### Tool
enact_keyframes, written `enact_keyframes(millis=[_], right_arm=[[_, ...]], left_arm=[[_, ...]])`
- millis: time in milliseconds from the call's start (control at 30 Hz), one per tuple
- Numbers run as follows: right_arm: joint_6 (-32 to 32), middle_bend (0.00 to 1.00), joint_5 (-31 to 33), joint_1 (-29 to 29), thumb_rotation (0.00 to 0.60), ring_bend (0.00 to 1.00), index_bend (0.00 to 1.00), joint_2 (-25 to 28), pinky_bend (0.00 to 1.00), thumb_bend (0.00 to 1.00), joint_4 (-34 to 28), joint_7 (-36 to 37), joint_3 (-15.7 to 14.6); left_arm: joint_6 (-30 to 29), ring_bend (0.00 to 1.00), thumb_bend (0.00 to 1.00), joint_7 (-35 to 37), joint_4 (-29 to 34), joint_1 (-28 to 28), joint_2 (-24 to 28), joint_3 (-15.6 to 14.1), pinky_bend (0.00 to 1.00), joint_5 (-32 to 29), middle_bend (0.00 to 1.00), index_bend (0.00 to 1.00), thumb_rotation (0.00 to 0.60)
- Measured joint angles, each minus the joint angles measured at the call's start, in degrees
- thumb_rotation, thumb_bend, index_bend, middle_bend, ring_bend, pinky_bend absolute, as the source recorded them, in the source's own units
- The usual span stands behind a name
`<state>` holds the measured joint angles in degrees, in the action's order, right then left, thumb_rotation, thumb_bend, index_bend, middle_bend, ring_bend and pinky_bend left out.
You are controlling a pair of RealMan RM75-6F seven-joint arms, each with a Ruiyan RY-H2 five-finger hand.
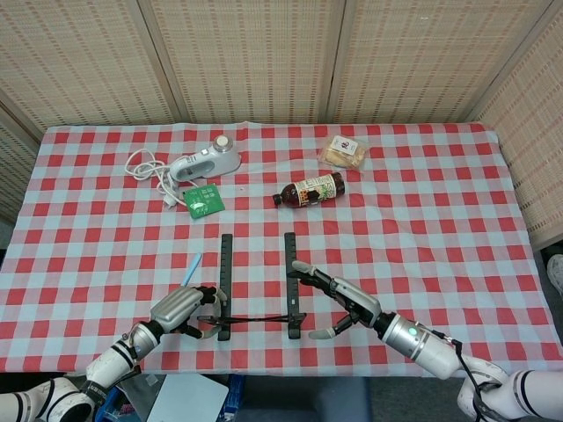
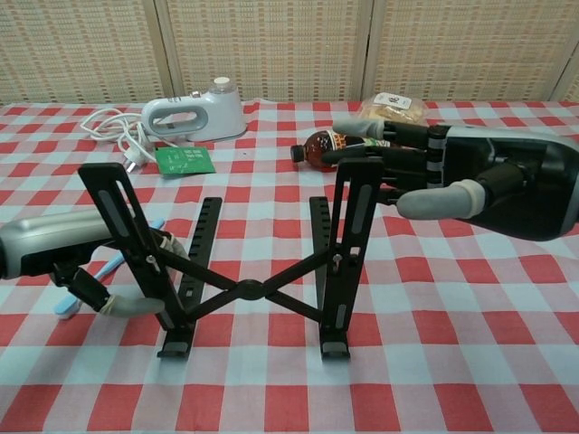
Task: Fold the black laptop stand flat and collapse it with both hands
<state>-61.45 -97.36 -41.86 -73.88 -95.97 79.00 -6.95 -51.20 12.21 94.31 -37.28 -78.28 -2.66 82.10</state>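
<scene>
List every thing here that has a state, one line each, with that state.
laptop stand: unfolded, uprights raised, cross brace spread.
left hand: fingers curled by the left upright; grip unclear.
right hand: fingers spread, against the right upright's top.
bottle: lying on its side, capped.
white appliance: lying down, cord loose beside it.
snack packet: sealed, flat.

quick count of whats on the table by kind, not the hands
black folding laptop stand: 1
white handheld appliance with cord: 1
dark brown plastic bottle: 1
clear wrapped snack packet: 1
green card packet: 1
light blue stick: 1
total: 6
</scene>
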Motion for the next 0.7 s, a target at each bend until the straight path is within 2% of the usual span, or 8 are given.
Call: enact_keyframes(millis=[433, 700], right_arm=[[0.14, 0.09, 0.07, 0.32, 0.600, 0.00, 0.00, -0.06, 0.01, 0.00, -0.13, -0.84, -0.22], [-0.01, 0.09, 0.34, 0.75, 0.600, 0.00, 0.00, 0.04, 0.01, 0.00, -0.44, -2.75, -0.15]], left_arm=[[0.62, 0.29, 0.35, 0.23, -0.13, 0.22, -0.20, 0.25, 0.36, 0.52, 0.29, 0.52, 0.547], [-0.17, 0.29, 0.35, 0.47, -0.60, 0.54, -0.42, 0.53, 0.36, 1.40, 0.29, 0.52, 0.599]])
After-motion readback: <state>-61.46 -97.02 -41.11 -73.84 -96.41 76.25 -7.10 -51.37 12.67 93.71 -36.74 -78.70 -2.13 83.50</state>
